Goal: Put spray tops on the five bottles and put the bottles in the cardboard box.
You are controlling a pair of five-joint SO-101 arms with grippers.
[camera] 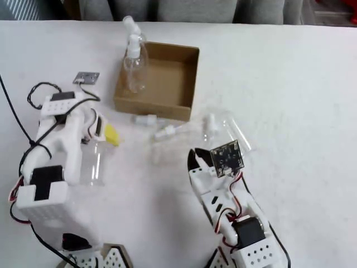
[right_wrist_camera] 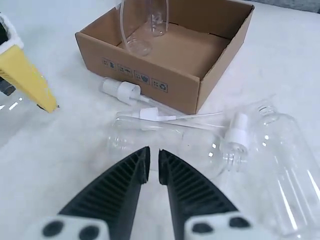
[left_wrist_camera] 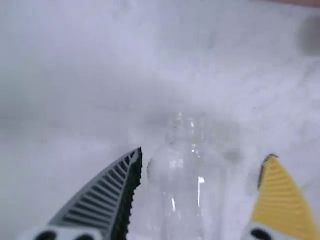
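An open cardboard box is seen on the table. Two bottles fitted with white tops are leaned in its left corner. Loose spray tops are laid just before its front wall. A third spray top is set between a lying clear bottle and a second bottle, both uncapped. A fifth bottle, uncapped, is found well to the left.

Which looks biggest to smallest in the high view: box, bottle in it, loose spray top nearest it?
1. Box, clearly largest.
2. Bottle, standing in the box's corner.
3. Spray top, smallest, lying by the box's wall.
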